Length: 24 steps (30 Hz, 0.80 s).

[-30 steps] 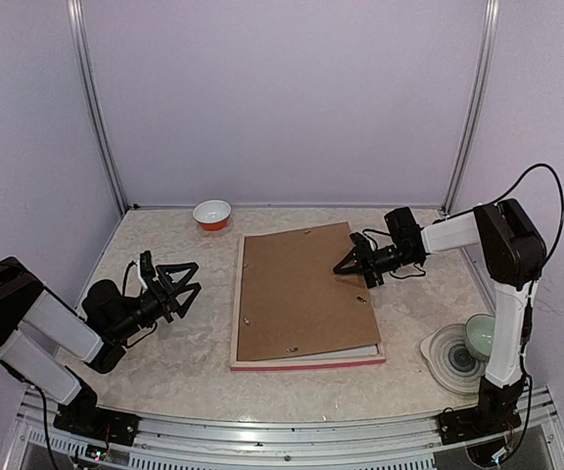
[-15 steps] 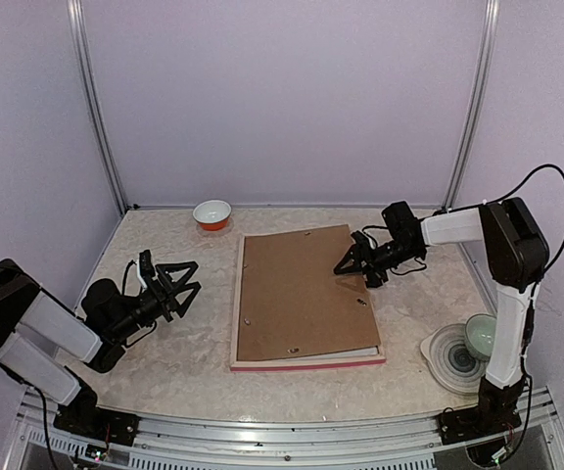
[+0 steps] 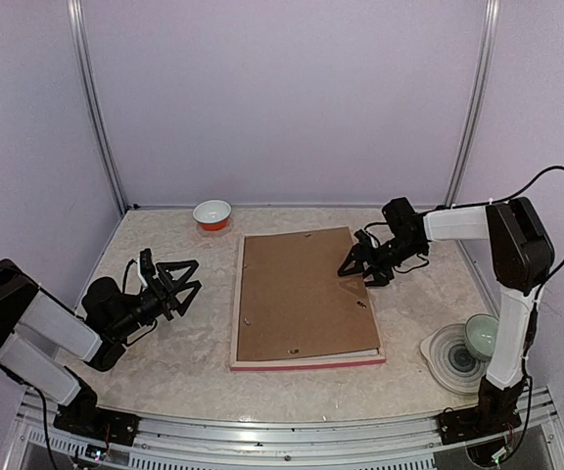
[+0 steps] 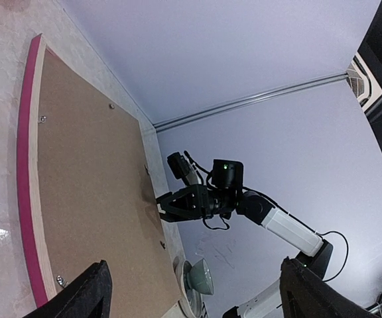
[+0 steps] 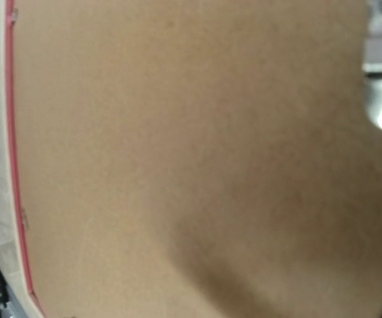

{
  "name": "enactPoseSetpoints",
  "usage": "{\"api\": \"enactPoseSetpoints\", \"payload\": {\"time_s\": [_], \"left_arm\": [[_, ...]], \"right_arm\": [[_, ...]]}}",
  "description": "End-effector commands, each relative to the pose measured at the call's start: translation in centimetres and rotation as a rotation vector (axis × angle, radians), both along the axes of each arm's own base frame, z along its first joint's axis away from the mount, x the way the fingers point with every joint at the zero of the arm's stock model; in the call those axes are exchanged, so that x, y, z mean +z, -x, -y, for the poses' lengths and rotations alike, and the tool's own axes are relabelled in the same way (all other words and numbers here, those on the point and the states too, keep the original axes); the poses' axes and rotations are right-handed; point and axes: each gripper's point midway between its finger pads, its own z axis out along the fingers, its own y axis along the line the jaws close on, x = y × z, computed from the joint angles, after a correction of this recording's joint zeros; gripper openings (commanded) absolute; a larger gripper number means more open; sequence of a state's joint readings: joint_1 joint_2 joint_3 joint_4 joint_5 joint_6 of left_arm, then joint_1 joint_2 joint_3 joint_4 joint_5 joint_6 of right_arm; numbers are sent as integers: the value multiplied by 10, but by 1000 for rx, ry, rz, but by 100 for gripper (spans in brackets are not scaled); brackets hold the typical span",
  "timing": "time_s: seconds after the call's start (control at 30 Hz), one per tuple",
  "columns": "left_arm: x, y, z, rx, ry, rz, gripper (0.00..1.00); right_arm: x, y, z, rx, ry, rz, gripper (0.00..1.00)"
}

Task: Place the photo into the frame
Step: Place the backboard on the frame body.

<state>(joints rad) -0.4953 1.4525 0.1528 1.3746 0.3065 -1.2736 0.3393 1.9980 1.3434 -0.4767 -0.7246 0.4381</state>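
The frame (image 3: 306, 364) lies face down mid-table, showing a pale rim and a pink near edge. A brown backing board (image 3: 302, 294) covers its back, so the photo is hidden. My right gripper (image 3: 352, 266) hovers at the board's far right edge, jaws spread and empty. The left wrist view shows the same gripper (image 4: 159, 207) at that edge. The board (image 5: 178, 146) fills the right wrist view, with the frame's pink edge (image 5: 10, 132) at the left. My left gripper (image 3: 179, 284) rests open and empty to the left of the frame.
An orange and white bowl (image 3: 212, 213) stands by the back wall. A pale green cup (image 3: 480, 336) sits on a plate (image 3: 444, 354) at the near right, beside the right arm's base. Walls and metal posts close in the table.
The right gripper's jaws have spread wider and it has shifted slightly to the right. The board's far right corner has sunk slightly. The left arm has not moved.
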Motion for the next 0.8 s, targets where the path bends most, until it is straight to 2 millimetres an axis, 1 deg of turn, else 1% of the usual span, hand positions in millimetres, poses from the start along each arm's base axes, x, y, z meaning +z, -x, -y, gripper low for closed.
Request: {"api": "enactPoseSetpoints", "payload": {"time_s": [0.0,0.33,0.77], "left_arm": [[8,-1,1,4,-3,35,86],[6,1,1,3,-13,40,87],[4,0,2,6,-34,46,87]], "right_arm": [[23,-2,-1,13,33,75,73],[19,-1,4,4,83,84,73],[21,-1,9,0,166,117,74]]}}
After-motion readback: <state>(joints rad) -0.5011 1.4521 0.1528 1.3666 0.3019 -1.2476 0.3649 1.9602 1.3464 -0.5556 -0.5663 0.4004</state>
